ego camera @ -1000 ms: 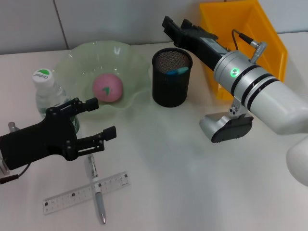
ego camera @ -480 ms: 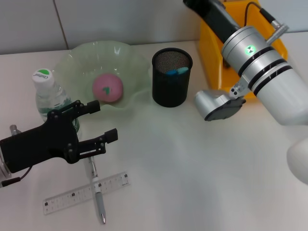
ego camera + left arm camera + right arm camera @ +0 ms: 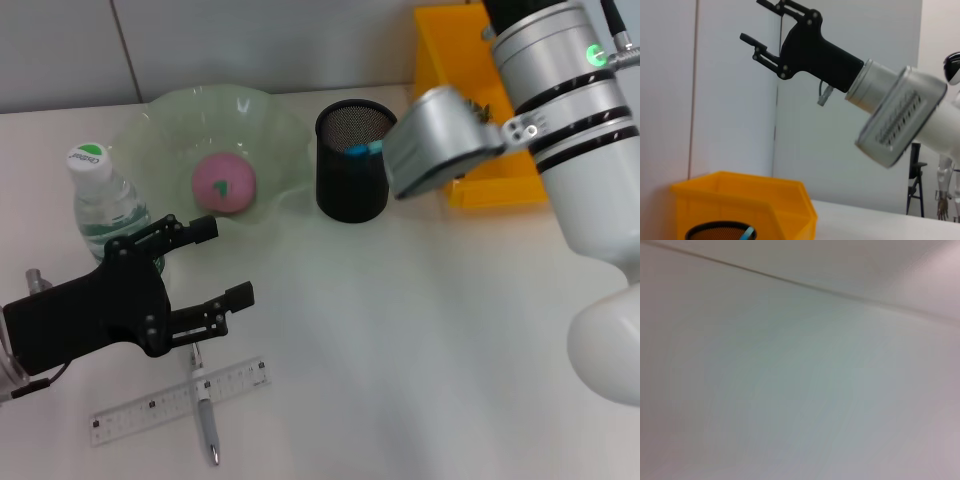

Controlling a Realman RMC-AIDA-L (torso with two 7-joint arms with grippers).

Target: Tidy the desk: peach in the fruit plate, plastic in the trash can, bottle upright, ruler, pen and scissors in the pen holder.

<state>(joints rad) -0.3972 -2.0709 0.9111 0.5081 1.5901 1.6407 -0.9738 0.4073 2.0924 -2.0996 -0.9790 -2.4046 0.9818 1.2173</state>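
Peach (image 3: 224, 184) in plate (image 3: 150, 120), bottle (image 3: 103, 205) upright, blue item in holder (image 3: 357, 160); ruler (image 3: 180, 400) and pen (image 3: 204, 410) remain at 7 o'clock under open left hand (image 3: 222, 262); right hand (image 3: 760, 22) raised, open.

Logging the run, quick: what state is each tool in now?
Left tool: open, empty, above the pen.
Right tool: open, empty, raised high.
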